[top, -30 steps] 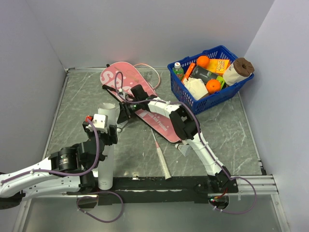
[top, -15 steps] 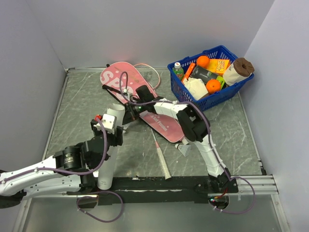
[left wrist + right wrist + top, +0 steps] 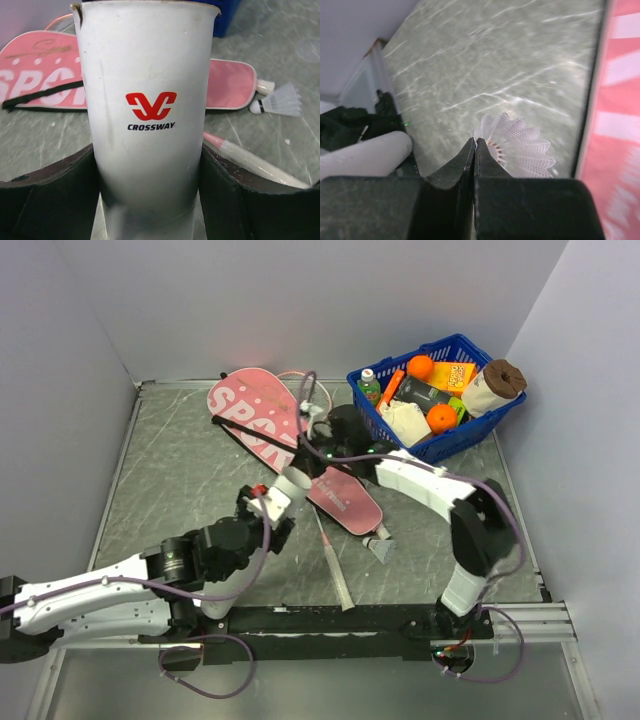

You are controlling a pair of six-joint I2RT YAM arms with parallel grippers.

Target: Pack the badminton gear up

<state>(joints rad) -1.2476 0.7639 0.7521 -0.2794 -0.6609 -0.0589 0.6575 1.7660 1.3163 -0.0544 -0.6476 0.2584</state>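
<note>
The left gripper (image 3: 264,519) has the tube (image 3: 150,60) clamped, one black finger (image 3: 55,195) pressed against each side. The tube is white, with a red double-V logo and "CROSSWAY" in black beneath it. It leans so that its open mouth sits right at the near edge of the bag (image 3: 238,404), about halfway along. A second ago it stood nearly upright, just in front of the bag's left part; the arm has since swung it over and tipped it.

The bag lies flat on the table (image 3: 160,470), with "SPOR" in big white letters on the pink and a black strap (image 3: 255,435) across it. A thin pink racket head (image 3: 312,385) shows just behind the bag. The other racket (image 3: 335,565) lies near the bag's narrow end, its white handle pointing away from the bag.

The right gripper (image 3: 475,142) has its fingers pinched tight together on the rim of a shuttlecock (image 3: 520,147), held over the bag's near edge. A second ago it was lower, in front of the bag. A second shuttlecock (image 3: 381,548) lies just off the bag's narrow end.

The blue basket (image 3: 440,445) sits right of the bag; its labels are too small to read.
</note>
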